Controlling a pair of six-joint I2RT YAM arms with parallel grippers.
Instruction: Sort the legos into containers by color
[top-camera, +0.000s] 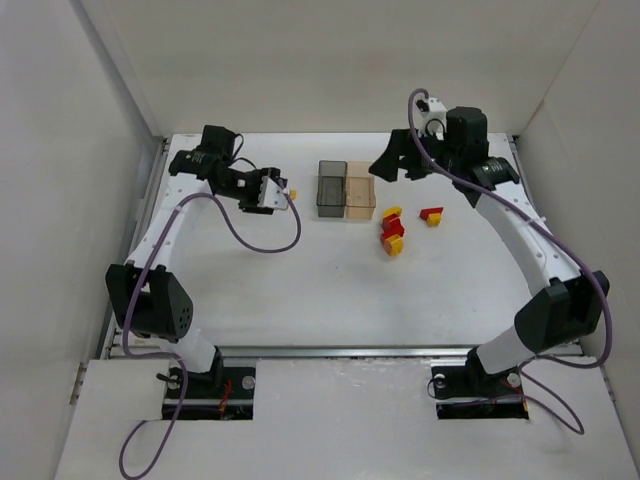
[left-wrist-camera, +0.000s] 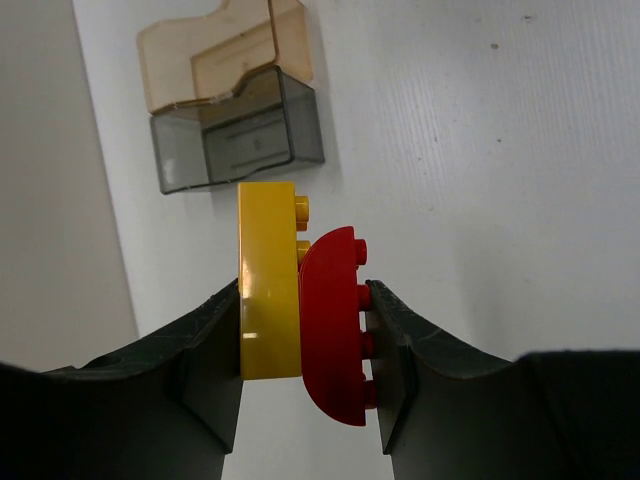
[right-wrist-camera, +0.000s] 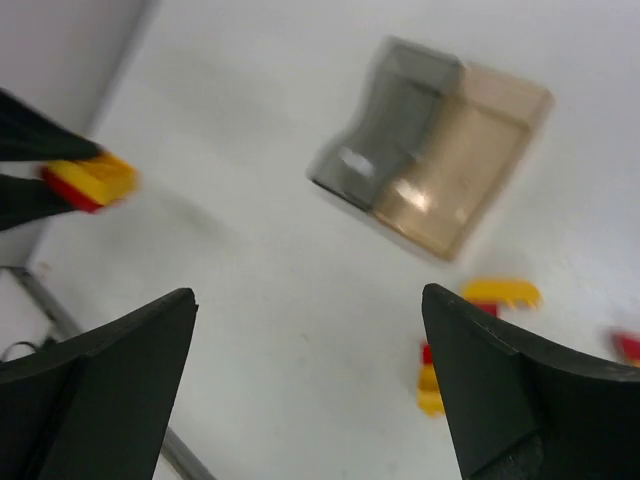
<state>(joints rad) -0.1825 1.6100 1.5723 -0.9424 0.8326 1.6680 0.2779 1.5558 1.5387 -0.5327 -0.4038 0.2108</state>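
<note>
Left jaws: pinching a joined pair of legos; we see a yellow brick flat against one jaw and a rounded red brick against the other
Held pair's place: above the counter, to the left of the bins and apart from them
Containers: dark grey bin and amber bin touch side by side, the grey one on the left; we cannot tell whether anything lies inside
Loose legos: a red and yellow cluster sits just right of the amber bin's near corner; a smaller red and yellow pair lies further right
Right jaws: spread wide, gripping nothing; they hang over the counter beyond the cluster, right of the amber bin
Right wrist view: blurred; we make out both bins and some loose bricks below
</note>
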